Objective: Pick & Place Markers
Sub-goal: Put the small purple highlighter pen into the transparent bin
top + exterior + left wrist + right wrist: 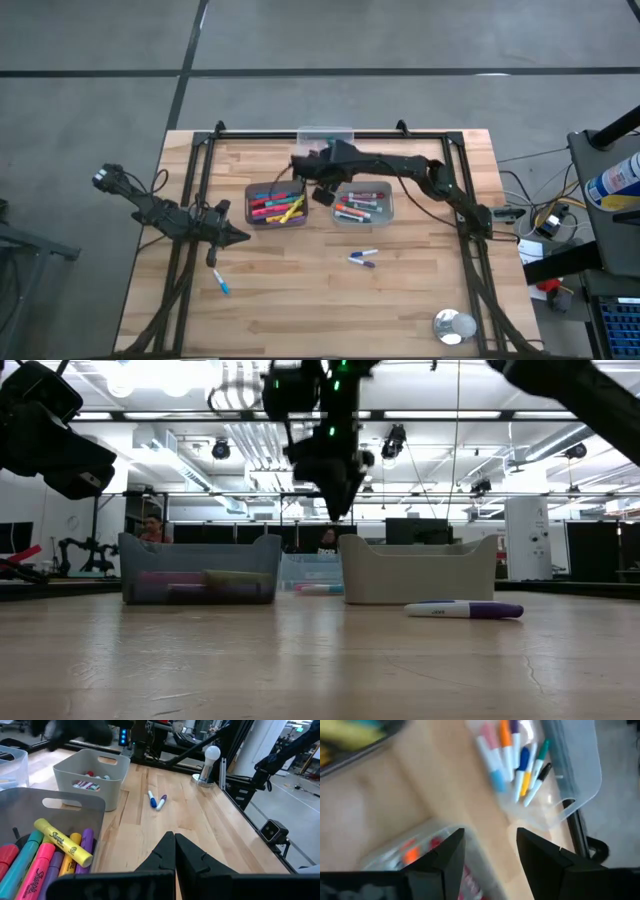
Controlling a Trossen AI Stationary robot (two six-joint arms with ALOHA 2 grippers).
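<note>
Most of the markers already sit sorted in the two bins: highlighters fill the left grey bin [275,207] and chunky dry-erase markers lie in the right bin [364,204], with slim ones in the clear tray [326,134] at the table's far edge. The right gripper [322,193] hangs between the bins, fingers spread and empty. Three strays remain, a blue marker [221,283] near the left gripper [238,236], which is pinched closed on nothing, and a blue and purple pair [362,259].

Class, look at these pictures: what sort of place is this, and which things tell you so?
Probably a robotics lab or workshop hall: a wooden worktable with arms on a metal frame, exposed ceiling ducts, and another robot arm in the background.
</note>
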